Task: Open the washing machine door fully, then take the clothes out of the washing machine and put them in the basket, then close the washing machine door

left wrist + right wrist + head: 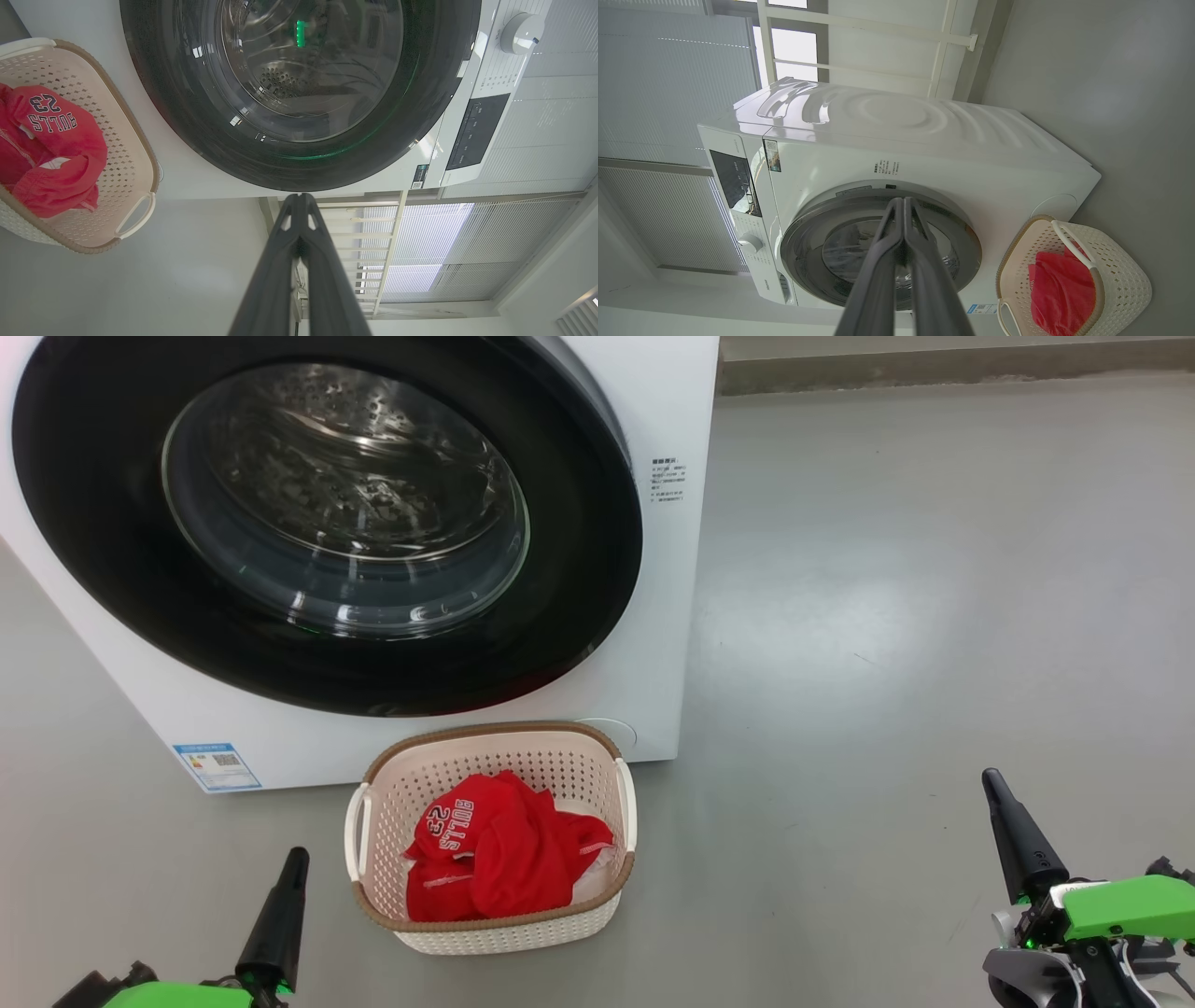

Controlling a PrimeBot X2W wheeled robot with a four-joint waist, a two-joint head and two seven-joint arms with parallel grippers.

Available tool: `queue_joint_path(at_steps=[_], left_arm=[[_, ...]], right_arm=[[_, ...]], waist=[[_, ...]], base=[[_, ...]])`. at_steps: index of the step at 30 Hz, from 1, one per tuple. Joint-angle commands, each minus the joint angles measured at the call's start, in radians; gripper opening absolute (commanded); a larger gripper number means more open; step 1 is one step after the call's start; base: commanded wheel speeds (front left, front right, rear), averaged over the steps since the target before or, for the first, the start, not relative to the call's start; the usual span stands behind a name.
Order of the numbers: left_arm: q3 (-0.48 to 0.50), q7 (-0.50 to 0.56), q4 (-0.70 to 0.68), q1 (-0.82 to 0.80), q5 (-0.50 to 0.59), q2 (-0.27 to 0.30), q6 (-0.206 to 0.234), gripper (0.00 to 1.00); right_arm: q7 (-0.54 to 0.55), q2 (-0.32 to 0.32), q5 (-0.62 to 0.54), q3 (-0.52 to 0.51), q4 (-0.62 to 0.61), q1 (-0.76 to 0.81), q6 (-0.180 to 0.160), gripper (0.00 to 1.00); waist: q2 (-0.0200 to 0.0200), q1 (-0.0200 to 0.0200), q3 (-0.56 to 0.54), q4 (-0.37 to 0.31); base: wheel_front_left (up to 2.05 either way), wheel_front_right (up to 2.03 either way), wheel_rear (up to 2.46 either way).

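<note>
The white washing machine [667, 569] fills the upper left of the head view, and its black-rimmed glass door [327, 523] lies flat against its front. On the floor before it stands the cream basket [490, 835] holding the red clothes [495, 859], the "BULLS 23" jersey on top. My left gripper [295, 855] is shut and empty at the lower left, left of the basket. My right gripper [991, 778] is shut and empty at the lower right, well away from the basket. Both wrist views show the door [299, 93] [882, 247] and the clothes [46, 149] [1059, 289] in the basket [135, 154] [1120, 275].
Bare grey floor [934, 616] spreads to the right of the machine and around the basket. A wall base [952, 369] runs along the top right. The machine's control panel [476, 130] and dial [521, 32] show, with window blinds [514, 242] beyond.
</note>
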Motion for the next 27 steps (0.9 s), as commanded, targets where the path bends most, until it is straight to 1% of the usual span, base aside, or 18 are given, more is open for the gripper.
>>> queue_joint_path(at_steps=[1, 27], left_arm=[[0.036, 0.004, -0.02, -0.039, -0.007, 0.008, -0.007, 0.0], [0.036, 0.004, -0.02, -0.039, -0.007, 0.008, -0.007, 0.0]], right_arm=[[0.006, -0.005, 0.001, 0.013, -0.025, -0.042, 0.001, 0.0], [0.006, -0.005, 0.0, 0.012, -0.025, -0.042, 0.001, 0.0]], waist=[[0.0, 0.0, 0.0, 0.0], [0.0, 0.0, 0.0, 0.0]], base=[[0.0, 0.0, 0.0], [0.0, 0.0, 0.0]])
